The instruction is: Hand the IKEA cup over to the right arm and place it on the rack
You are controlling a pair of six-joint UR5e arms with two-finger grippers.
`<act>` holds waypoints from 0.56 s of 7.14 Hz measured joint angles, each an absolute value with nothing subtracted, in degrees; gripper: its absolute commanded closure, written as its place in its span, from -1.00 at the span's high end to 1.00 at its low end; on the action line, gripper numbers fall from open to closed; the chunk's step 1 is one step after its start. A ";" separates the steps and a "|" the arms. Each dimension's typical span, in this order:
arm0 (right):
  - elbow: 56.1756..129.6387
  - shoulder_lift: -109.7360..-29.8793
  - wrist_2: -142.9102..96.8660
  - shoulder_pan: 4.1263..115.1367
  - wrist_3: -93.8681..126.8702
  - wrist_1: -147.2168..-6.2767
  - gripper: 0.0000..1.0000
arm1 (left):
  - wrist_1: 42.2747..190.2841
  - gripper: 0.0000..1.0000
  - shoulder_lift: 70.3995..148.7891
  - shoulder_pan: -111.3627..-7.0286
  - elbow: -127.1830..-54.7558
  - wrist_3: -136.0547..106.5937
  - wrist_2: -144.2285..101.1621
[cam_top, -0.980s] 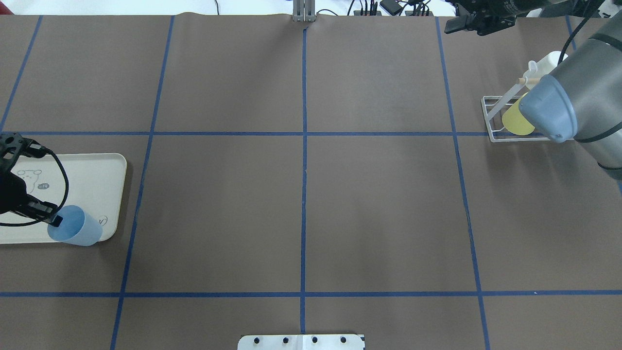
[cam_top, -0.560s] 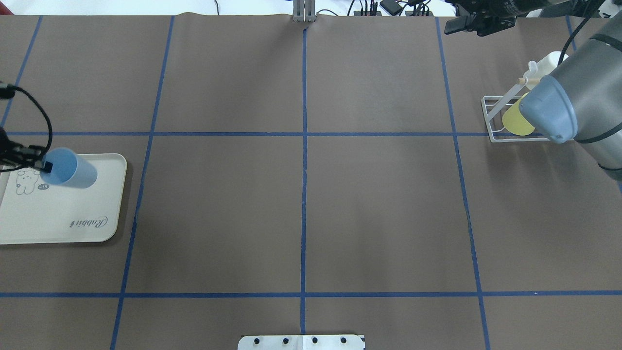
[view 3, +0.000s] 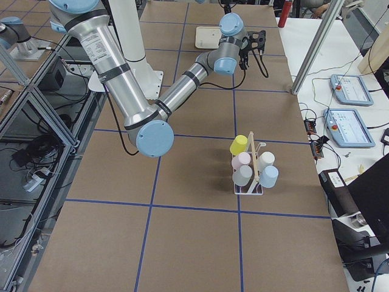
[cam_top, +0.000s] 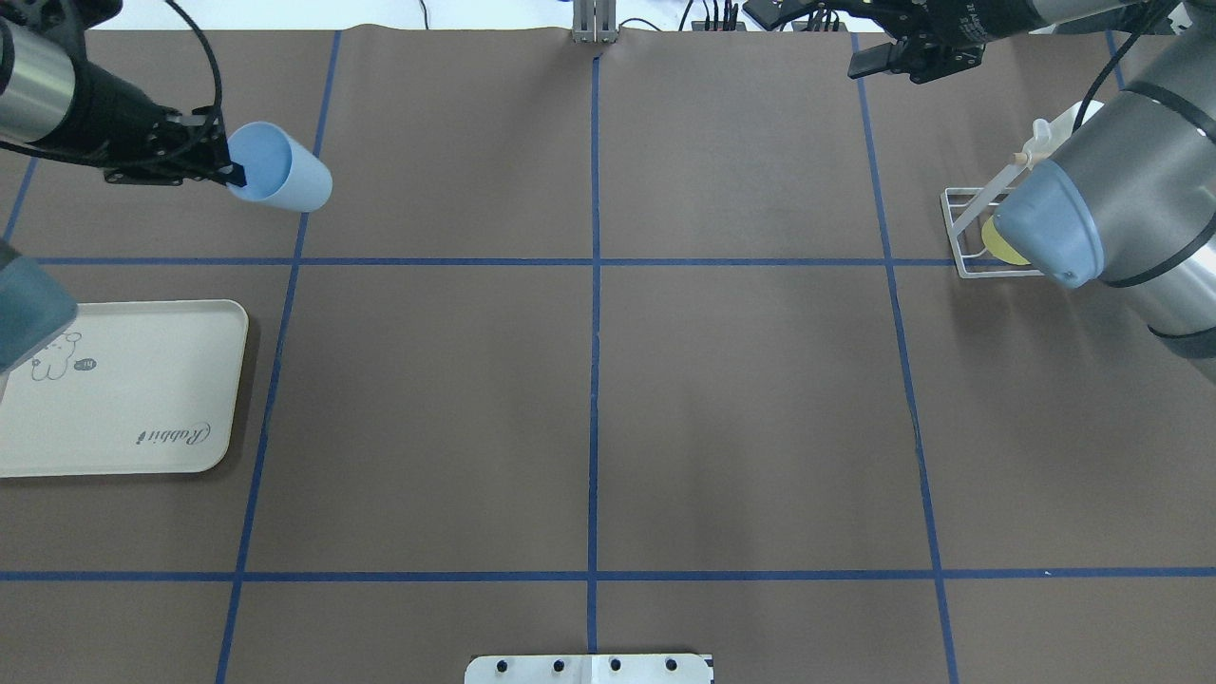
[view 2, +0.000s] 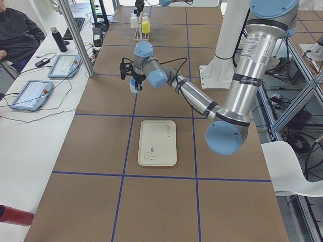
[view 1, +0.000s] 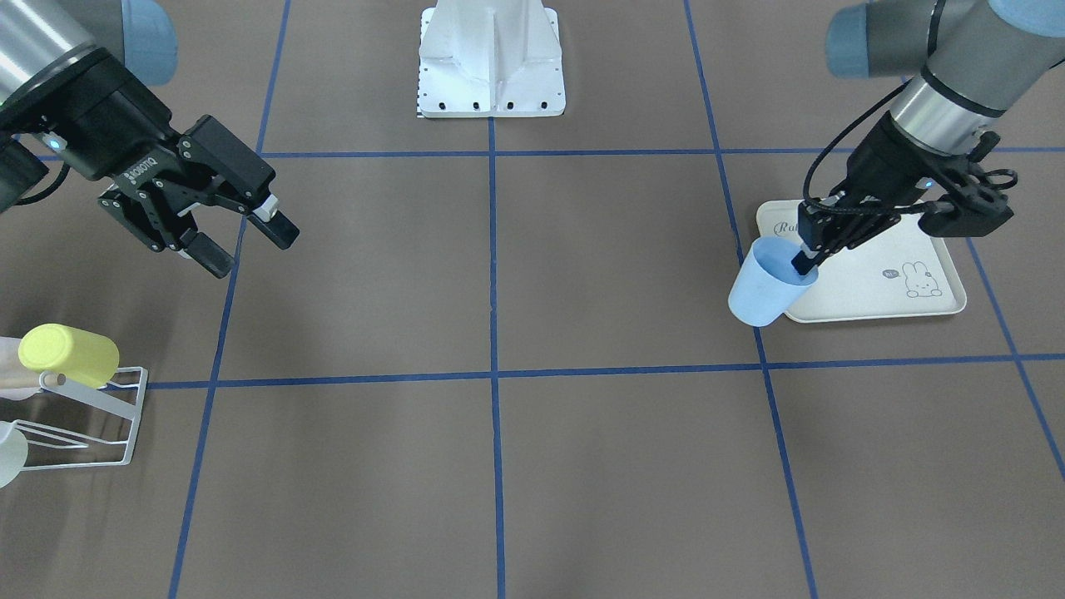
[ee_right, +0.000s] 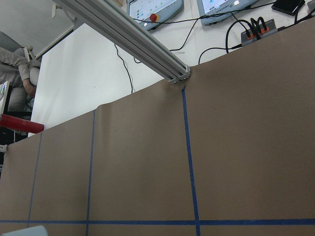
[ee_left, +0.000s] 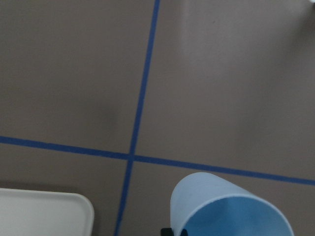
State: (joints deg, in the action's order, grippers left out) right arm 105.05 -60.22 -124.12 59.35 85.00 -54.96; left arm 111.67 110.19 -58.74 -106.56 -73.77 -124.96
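The light-blue IKEA cup [cam_top: 285,180] hangs tilted in the air over the far left part of the table. My left gripper [cam_top: 233,176] is shut on its rim, with one finger inside the cup [view 1: 770,287]. The left wrist view shows the cup's mouth [ee_left: 231,211] below and right of a blue tape crossing. On the other side my right gripper [view 1: 252,249] hovers open and holds nothing. It is far from the cup. The white wire rack [cam_top: 964,237] stands at the right. It carries a yellow cup [view 1: 66,353] and several other cups [view 3: 252,170].
The cream rabbit-print tray [cam_top: 142,380] lies bare at the left, near the robot. The robot's white base [view 1: 491,66] sits at the middle of the table's near edge. A metal post [cam_top: 594,24] stands at the far edge. A side bench beyond holds tablets [view 2: 30,93], and a person sits there.
My left gripper has lifted the blue cup off the tray and carried it up, toward the table's far side and to the right. The right gripper has shifted slightly left.
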 measured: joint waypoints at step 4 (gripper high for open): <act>102.71 -60.88 -111.45 52.09 100.77 -39.04 1.00 | 140.78 -1.00 113.28 -51.22 -97.75 -103.15 -110.76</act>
State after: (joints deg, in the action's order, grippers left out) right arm 102.71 -60.88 -111.45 52.09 100.77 -39.04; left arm 140.78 113.28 -51.22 -97.75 -103.15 -110.76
